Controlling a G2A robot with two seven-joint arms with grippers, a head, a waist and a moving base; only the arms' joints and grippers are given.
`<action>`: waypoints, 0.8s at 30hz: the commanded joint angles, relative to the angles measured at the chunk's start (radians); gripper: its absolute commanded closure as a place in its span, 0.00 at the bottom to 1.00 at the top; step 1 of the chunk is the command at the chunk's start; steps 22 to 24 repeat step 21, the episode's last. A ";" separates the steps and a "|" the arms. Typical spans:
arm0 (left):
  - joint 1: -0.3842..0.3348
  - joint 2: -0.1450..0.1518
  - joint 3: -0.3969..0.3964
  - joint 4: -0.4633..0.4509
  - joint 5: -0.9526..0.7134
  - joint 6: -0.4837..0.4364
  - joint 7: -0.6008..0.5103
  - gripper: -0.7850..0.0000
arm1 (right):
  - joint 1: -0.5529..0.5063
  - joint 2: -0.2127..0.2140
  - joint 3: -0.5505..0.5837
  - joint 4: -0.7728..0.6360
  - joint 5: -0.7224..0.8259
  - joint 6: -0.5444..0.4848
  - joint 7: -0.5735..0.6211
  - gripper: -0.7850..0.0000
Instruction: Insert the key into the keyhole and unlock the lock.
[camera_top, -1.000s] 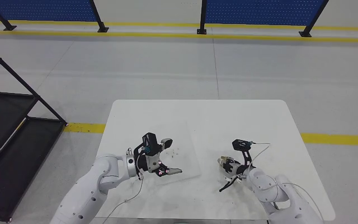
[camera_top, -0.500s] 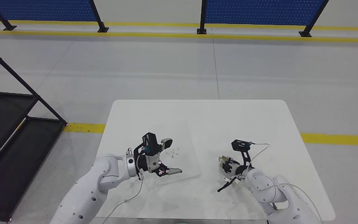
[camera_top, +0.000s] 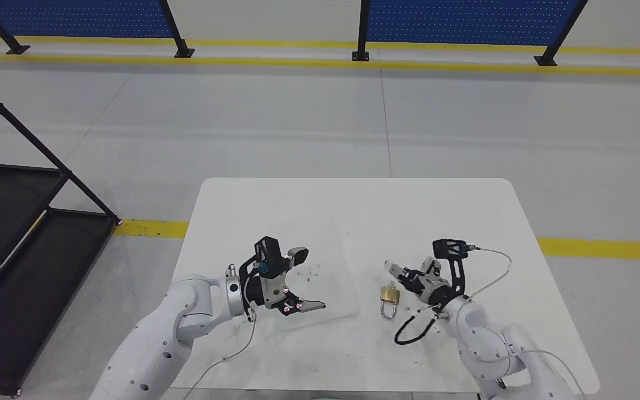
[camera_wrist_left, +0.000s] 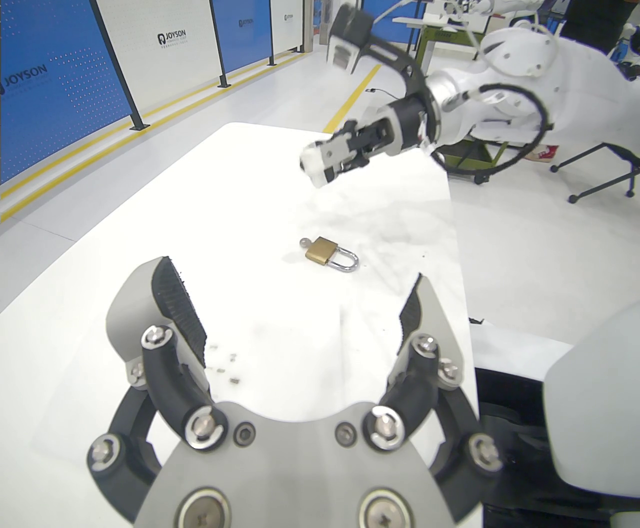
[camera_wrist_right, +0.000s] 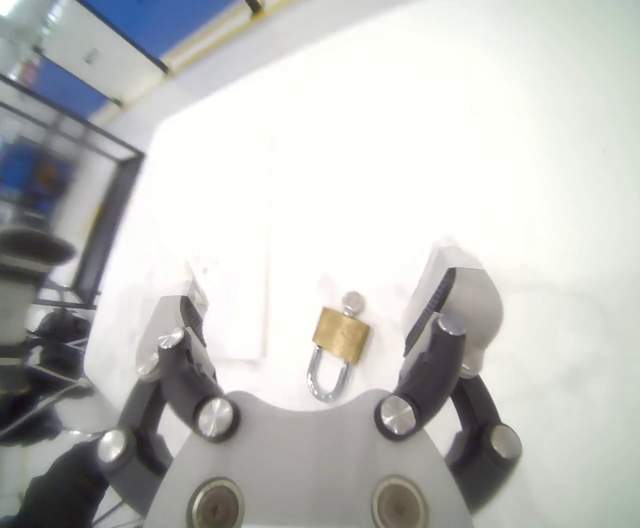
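At the padlock (camera_wrist_right: 341, 337), which lies flat on the table (camera_top: 420, 210) with its shackle toward the robot, a small round key head (camera_wrist_right: 353, 301) touches the far end of the brass body. Whether the blade is fully seated in the keyhole cannot be told. The shackle looks closed, so the lock is judged not yet opened. Near the padlock and raised above it, the right gripper (camera_wrist_right: 320, 285) hangs with its jaws spread wide and holds nothing. Well apart from the padlock, on the opposite side, the left gripper (camera_wrist_left: 292, 280) is equally wide open and empty. The step in hand is judged to be securing the lock and working the key. Clamp the brass body across its flat faces with one gripper, because a small lock is likely to slide on the smooth table. Pinch the key head squarely with the other gripper, press along the key's axis until it seats, then turn about that axis only. Keep both sets of fingers clear of the shackle so that it can spring out. Count: one padlock, one key, two grippers.
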 joint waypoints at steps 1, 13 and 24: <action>0.000 0.000 0.000 0.000 0.000 0.000 0.000 0.00 | -0.041 0.003 0.023 -0.033 -0.026 -0.067 -0.088 0.00; 0.000 0.000 0.000 0.000 0.000 0.000 0.000 0.00 | -0.079 0.006 0.043 -0.059 -0.048 -0.105 -0.147 0.00; 0.006 -0.008 -0.015 0.000 0.013 0.044 0.004 0.00 | -0.077 0.000 0.060 -0.046 -0.082 -0.105 -0.157 0.00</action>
